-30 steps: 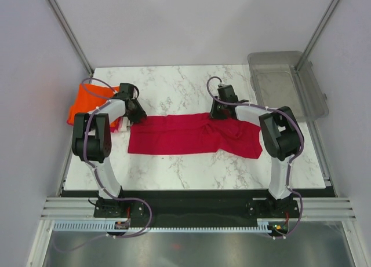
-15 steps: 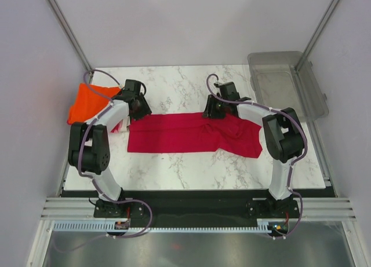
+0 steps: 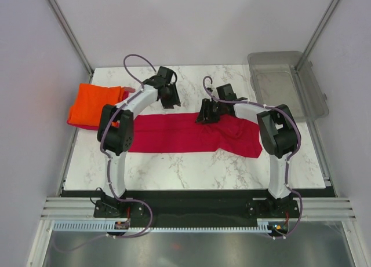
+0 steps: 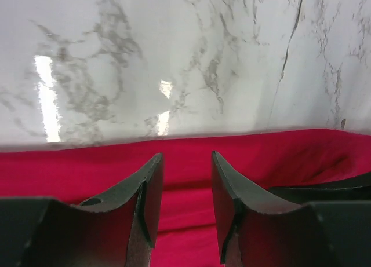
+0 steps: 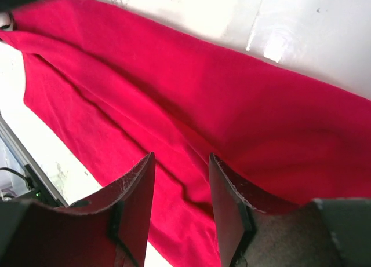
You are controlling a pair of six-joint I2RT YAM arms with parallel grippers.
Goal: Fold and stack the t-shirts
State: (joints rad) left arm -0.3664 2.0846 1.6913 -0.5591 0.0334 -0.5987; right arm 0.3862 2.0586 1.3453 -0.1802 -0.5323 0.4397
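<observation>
A crimson red t-shirt [image 3: 185, 134] lies folded in a long strip across the middle of the marble table [image 3: 191, 168]. A folded bright orange t-shirt [image 3: 93, 102] lies on a stack at the left edge, with darker cloth edges under it. My left gripper [image 3: 170, 99] is open and empty above the strip's far edge, which fills the lower left wrist view [image 4: 179, 168]. My right gripper [image 3: 204, 114] is open and empty just over the strip's far edge at centre right; red cloth [image 5: 191, 122] fills its wrist view.
A clear grey plastic bin [image 3: 287, 84] stands at the back right corner, partly off the table. Grey enclosure walls and metal posts surround the table. Bare marble [image 4: 174, 58] lies beyond the red shirt.
My left gripper has swung right from the orange stack to the far edge of the red shirt. My right gripper has shifted slightly left and up.
</observation>
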